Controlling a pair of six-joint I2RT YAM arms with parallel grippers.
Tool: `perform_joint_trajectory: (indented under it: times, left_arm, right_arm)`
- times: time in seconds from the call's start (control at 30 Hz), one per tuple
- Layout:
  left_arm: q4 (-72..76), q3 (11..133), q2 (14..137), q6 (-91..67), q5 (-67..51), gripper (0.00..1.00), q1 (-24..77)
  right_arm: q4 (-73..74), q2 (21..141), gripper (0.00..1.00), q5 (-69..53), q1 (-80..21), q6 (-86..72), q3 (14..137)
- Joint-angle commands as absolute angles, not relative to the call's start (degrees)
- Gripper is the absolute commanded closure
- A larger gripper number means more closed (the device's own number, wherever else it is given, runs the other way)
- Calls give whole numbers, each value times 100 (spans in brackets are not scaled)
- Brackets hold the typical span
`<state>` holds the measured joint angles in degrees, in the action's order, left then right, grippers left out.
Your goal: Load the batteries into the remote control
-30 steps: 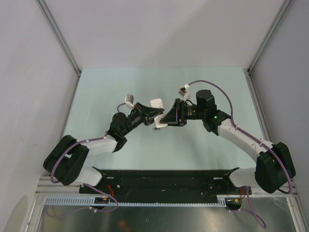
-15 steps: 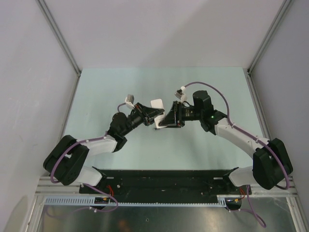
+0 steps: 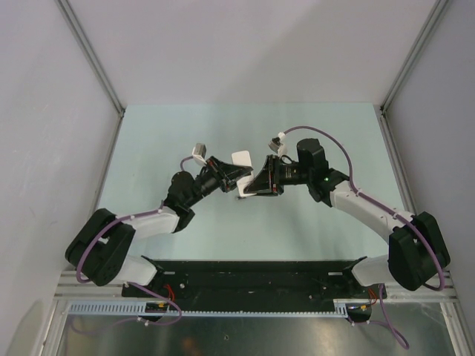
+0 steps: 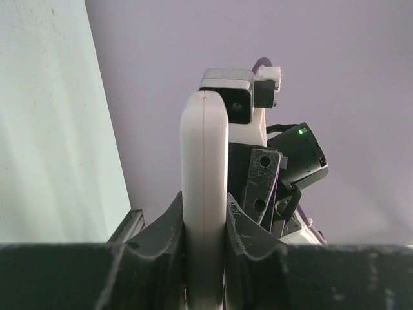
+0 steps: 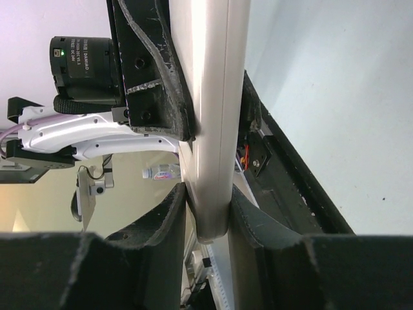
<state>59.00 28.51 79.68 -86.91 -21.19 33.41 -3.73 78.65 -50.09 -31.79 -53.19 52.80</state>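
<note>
A: Left gripper (image 4: 205, 208) is clamped on the remote control (image 4: 204, 148), which stands edge-on between its fingers (image 4: 164, 226), lifted above the table (image 3: 163, 141).

B: And the right gripper (image 5: 210, 201)?

A: Its jaws sit against both sides of the remote control's other end, so I'd call that a grip too. From above, the two arms meet in the middle with the white bar between them.

B: Which step is this?

A: It looks like a two-handed hold or a hand-over, probably to turn the bar or get at its back. No loading yet, I'd say. I can't see any batteries, and I can't tell whether the back is open.

B: What does the next move need?

A: One hand must hold firm while the other lets go or works on the back. If both pull, the bar could twist or slip. After that, the left gripper or its partner has to fetch a battery.
</note>
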Motion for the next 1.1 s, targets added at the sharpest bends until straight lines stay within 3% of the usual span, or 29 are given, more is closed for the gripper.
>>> perform_joint_trajectory:
  times: [0.0, 1.07]
  left_arm:
    - [6337, 3173, 7585, -8816, -2426, 100, 3480]
    - [6398, 2918, 7348, -8692, -2769, 100, 4280]
  right_arm:
    - [-448, 7928, 79, -4632, -3094, -5282, 5282]
    - [-905, 8156, 68, -4210, -2733, -5792, 5590]
